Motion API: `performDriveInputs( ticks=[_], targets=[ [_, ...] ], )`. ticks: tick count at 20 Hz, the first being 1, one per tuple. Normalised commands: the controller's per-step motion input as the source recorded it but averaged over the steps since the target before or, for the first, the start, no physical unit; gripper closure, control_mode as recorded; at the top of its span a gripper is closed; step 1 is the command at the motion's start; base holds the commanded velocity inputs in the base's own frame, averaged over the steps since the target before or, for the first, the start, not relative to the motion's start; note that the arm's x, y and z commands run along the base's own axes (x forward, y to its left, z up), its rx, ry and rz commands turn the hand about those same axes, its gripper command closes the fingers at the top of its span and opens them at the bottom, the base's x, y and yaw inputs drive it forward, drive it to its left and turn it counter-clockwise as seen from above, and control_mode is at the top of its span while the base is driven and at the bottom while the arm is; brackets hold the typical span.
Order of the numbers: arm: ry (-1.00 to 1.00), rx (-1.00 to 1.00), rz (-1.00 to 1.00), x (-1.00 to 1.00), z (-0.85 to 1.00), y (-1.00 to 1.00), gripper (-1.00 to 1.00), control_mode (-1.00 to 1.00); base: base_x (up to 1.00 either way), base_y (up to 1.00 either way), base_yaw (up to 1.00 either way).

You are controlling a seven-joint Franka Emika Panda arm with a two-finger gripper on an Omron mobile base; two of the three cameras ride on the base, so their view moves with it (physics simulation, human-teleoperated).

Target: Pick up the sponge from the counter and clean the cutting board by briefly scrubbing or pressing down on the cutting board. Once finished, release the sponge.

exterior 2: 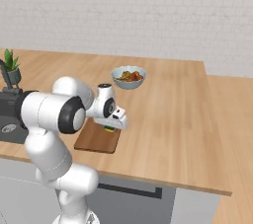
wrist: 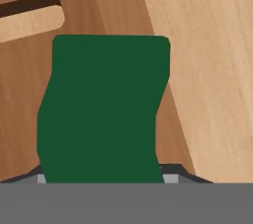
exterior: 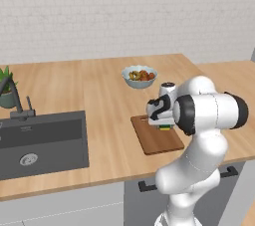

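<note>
Green sponge sits clamped in the gripper — pressed low onto the cutting board, near its slot-handle end. Around the board spreads the counter — fruit bowl behind, dark sink well apart.

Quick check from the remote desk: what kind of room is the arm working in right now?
A rendered home kitchen, by the look: a wood counter with an inset dark sink and faucet, a cutting board, and a bowl of food.
</note>
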Motion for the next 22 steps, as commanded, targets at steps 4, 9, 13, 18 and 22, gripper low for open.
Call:
performDriveInputs(
  ticks=[4,9,13,18,22],
  targets=[
    [-0.02,0.00,0.00,0.00,0.00,0.79,1.00,-1.00,0.00,0.00,0.00],
    [0.00,0.00,0.02,0.00,0.00,0.77,1.00,-1.00,0.00,0.00,0.00],
    [0.00,0.00,0.03,0.00,0.00,0.76,1.00,-1.00,0.00,0.00,0.00],
    [0.00,0.00,0.06,-0.24,-0.06,0.27,1.00,-1.00,0.00,0.00,0.00],
    [0.00,0.00,0.03,-0.60,-0.22,0.00,1.00,-1.00,0.00,0.00,0.00]
  ],
)
